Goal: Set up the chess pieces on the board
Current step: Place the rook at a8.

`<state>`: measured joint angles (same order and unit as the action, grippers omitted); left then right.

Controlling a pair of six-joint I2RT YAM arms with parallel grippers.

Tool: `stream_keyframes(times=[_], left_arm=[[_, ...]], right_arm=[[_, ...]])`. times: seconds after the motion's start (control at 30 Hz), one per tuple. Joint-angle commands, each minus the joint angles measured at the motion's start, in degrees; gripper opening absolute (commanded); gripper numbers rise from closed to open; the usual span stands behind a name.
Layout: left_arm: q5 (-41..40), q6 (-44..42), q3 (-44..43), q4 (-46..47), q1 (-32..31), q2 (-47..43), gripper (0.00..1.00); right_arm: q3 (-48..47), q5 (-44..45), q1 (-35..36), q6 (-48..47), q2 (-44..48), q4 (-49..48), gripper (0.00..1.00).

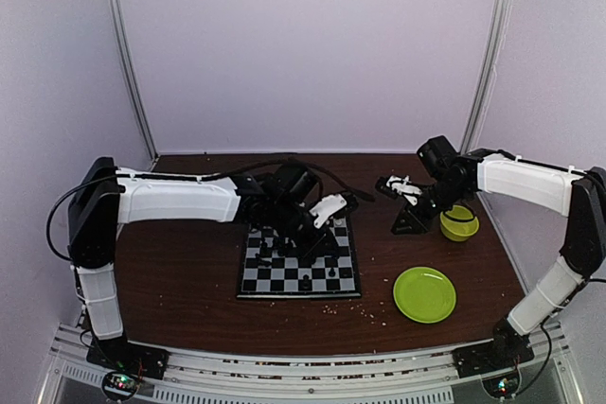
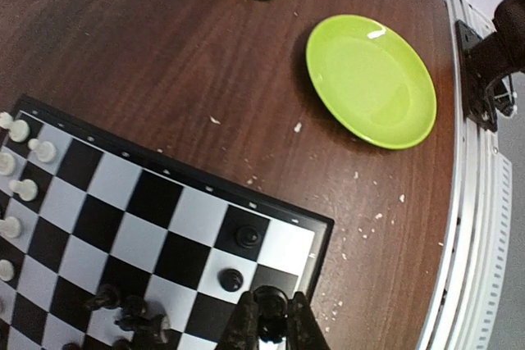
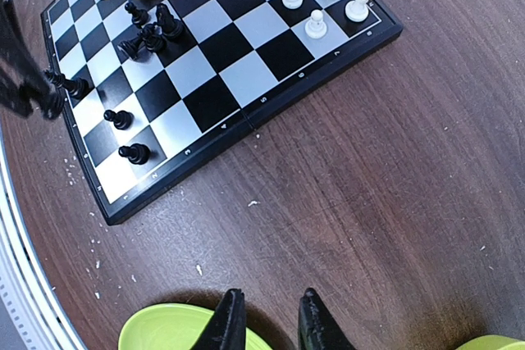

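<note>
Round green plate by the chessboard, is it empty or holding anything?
Empty: the round green plate shows a bare glossy surface in the left wrist view, nothing on it.

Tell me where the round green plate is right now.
In the top view the green plate lies right of the board, toward the near edge, with the small green bowl just behind it.

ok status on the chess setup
left fingers closed on a black piece at the board edge. right fingers slightly apart, empty. heap of black pieces close by.
</note>
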<state>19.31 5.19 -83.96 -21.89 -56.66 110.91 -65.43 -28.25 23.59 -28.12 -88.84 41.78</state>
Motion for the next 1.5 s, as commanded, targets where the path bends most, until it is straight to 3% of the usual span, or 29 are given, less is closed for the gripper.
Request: stream_keyframes(times=[0.0,1.47], left_arm=[[4.15,-1.15,0.75,3.71,-1.66,0.29,0.04],[-1.45,-1.38,-6.55,1.61,-4.33,13.14,0.06]], right_arm=[[-1.68,0.72,-0.34,0.35,-0.82,0.04,0.23],[-2.2,-0.3,-0.31,-0.18,-2.3,1.34,0.23]])
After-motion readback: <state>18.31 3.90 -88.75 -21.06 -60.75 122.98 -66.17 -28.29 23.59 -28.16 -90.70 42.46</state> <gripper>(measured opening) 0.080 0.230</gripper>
